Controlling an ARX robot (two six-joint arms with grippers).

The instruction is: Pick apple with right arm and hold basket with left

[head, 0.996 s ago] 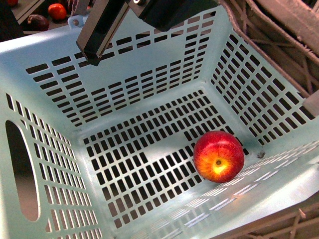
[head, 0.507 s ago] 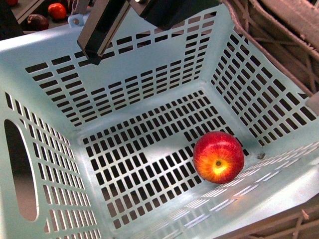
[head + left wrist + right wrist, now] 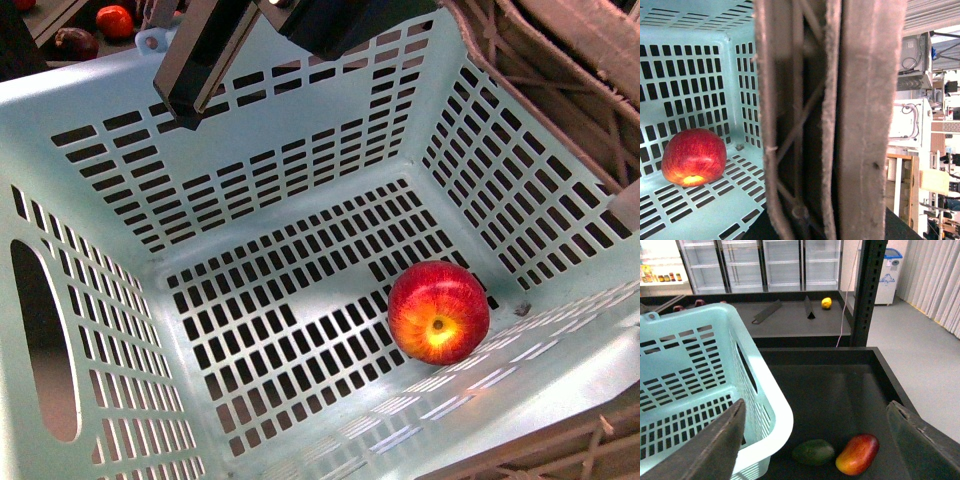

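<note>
The apple [image 3: 438,313] lay on the slotted floor of the basket [image 3: 70,95], in the lower right of the front view, close to the corner where two walls meet and seemingly touching the nearer one. This place could make trouble. There was little room beside the fruit for a finger to go down, and the glossy round skin could let it roll away over the floor if only one side was pushed. The right gripper [image 3: 816,407] was not above it. In its own wrist view the fingers [image 3: 715,440] were spread wide with nothing between them, and they looked down past the basket's rim into a dark bin [image 3: 840,380], where a mango [image 3: 857,454] and an avocado [image 3: 813,451] lay just beside each other. A straight descent from there would likely reach the wrong fruit, or strike the rim. In the front view one dark finger hung at the upper left, over the far wall, tilted and well apart from the apple. The left wrist view was mostly filled by the brown-grey handle [image 3: 860,125], very near the camera, with the apple at its lower left. The left gripper itself could not be made out, so I cannot tell whether it was clamped on the basket. If that hold was weak, the basket might shift when the right arm entered.
</note>
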